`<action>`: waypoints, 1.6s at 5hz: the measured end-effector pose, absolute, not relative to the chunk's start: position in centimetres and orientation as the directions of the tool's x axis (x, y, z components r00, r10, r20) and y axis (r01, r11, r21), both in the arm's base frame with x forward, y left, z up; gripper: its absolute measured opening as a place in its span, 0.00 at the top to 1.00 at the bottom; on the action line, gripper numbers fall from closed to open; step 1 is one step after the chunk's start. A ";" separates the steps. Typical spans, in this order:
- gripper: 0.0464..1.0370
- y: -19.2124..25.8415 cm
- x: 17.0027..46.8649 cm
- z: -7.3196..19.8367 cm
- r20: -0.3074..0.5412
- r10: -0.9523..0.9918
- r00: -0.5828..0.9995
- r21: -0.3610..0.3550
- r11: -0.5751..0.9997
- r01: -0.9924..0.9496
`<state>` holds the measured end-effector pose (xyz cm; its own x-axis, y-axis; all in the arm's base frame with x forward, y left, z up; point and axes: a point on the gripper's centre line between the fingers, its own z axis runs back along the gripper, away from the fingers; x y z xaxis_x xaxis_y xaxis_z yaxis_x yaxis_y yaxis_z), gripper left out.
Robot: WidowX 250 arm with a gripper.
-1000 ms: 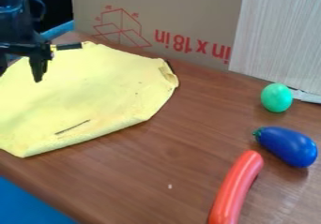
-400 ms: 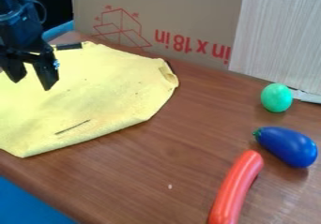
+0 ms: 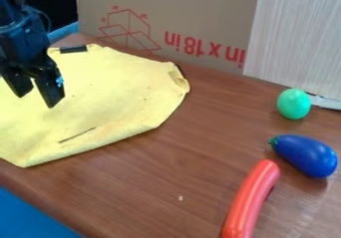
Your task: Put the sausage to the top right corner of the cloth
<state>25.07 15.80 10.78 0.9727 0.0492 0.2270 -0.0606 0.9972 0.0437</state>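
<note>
We judge the sausage [image 3: 250, 200], right of the cloth [image 3: 110, 95], smooth, firm; grip mid-length. Tool [image 3: 39, 99]: open, empty.

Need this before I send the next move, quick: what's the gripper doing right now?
Gripper: open, jaws apart with nothing between them, above the yellow cloth.

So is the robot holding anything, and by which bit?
The gripper holds nothing; its fingers are apart over the cloth; the sausage lies on the table.
</note>
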 end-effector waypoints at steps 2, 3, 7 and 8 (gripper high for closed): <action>0.04 13.0 24.3 9.9 0.223 -0.027 0.974 0.034 0.999 0.019; 0.04 12.1 24.1 9.5 0.218 -0.057 0.974 0.016 0.998 0.054; 0.04 6.1 24.6 12.0 0.308 -0.050 0.950 0.134 0.991 0.009; 0.04 3.1 24.7 12.4 0.308 -0.066 0.949 0.223 0.975 -0.004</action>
